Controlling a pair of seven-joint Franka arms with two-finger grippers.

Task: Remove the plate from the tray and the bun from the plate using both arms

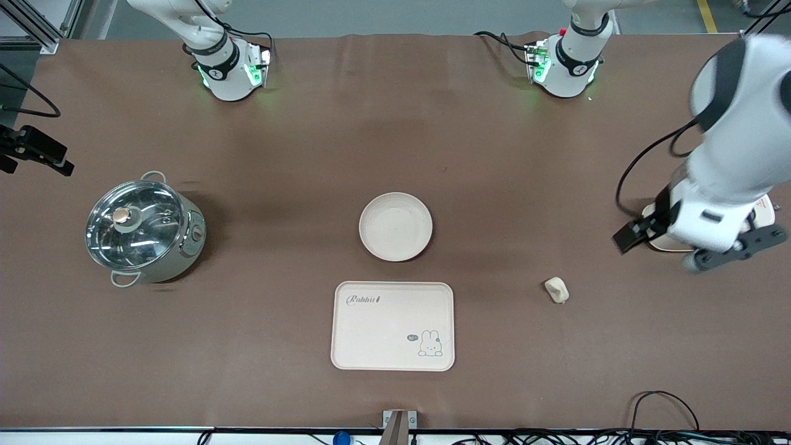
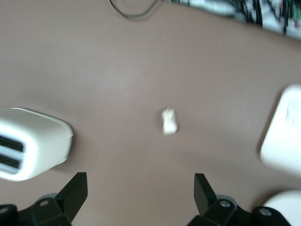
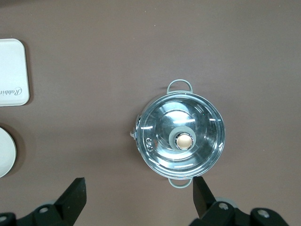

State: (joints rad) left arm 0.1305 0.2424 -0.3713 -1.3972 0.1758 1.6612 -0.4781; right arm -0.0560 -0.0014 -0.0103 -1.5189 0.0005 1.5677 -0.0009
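Your workspace is a brown-covered table with both arm bases along its edge farthest from the front camera. The plate sits empty near the middle, just farther from that camera than the cream rabbit tray, the two close but apart. The bun lies bare on the cloth toward the left arm's end, well apart from the tray. Your left gripper hangs over a white toaster at that end, fingers spread wide and holding nothing, with the bun in its wrist view. Your right gripper hangs above the lidded steel pot, fingers likewise wide apart and empty.
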